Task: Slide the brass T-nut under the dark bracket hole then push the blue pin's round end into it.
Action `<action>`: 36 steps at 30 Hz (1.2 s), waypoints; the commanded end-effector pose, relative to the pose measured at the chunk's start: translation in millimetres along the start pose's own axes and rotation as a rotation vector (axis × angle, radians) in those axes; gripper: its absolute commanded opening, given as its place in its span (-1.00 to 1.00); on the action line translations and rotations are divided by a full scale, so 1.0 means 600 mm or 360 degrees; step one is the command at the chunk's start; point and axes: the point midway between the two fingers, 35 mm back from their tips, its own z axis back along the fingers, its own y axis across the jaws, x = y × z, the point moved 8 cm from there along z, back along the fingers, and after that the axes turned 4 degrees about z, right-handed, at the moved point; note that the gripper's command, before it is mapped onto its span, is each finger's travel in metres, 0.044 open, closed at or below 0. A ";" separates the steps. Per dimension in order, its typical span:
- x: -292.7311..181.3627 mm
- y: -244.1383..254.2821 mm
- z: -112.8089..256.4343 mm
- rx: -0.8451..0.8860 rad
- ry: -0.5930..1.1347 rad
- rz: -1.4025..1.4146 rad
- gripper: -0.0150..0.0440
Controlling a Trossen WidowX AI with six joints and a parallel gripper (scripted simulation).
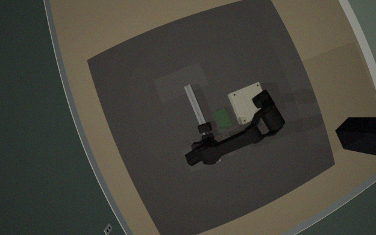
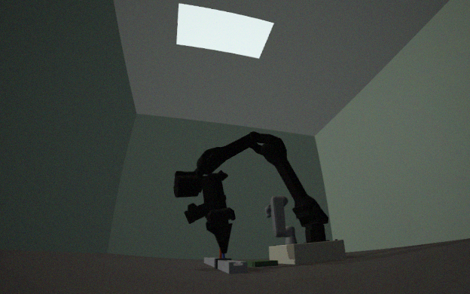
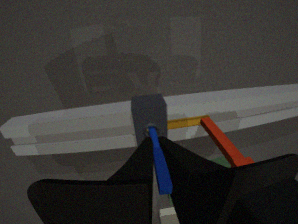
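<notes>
Here, my black claw (image 1: pixel 208 139) (image 2: pixel 224 250) (image 3: pixel 153 143) clamps the slim blue pin (image 2: pixel 224 255) (image 3: pixel 161 167) at the dark blocky bracket (image 2: pixel 217 263) (image 3: pixel 149 111); only the wrist view shows the brass T-nut (image 3: pixel 185 123) beside it, in the silver aluminum rail (image 1: pixel 195 105) (image 2: pixel 228 266) (image 3: pixel 75 121).

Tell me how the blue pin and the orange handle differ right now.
The pin is blue; the handle is orange. The pin is held in the gripper; the handle stands free beside it. The pin's lower end is at the bracket's hole; the handle rises from the brass nut. Both stick up above the rail.
</notes>
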 end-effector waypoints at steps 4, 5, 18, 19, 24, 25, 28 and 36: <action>0.005 0.000 -0.001 0.0002 0.0037 0.0010 -1.00; 0.006 0.000 -0.001 0.0002 0.0042 0.0010 -1.00; 0.006 0.000 0.000 -0.0001 0.0046 0.0000 -1.00; 0.006 0.000 0.000 -0.0001 0.0046 0.0000 -1.00; 0.006 0.000 0.000 0.0000 0.0049 0.0000 -0.91; 0.006 0.000 0.000 0.0000 0.0049 0.0000 -0.82; 0.006 0.000 0.000 0.0000 0.0049 0.0000 -0.56; 0.006 0.000 0.002 0.0000 0.0049 0.0000 -0.19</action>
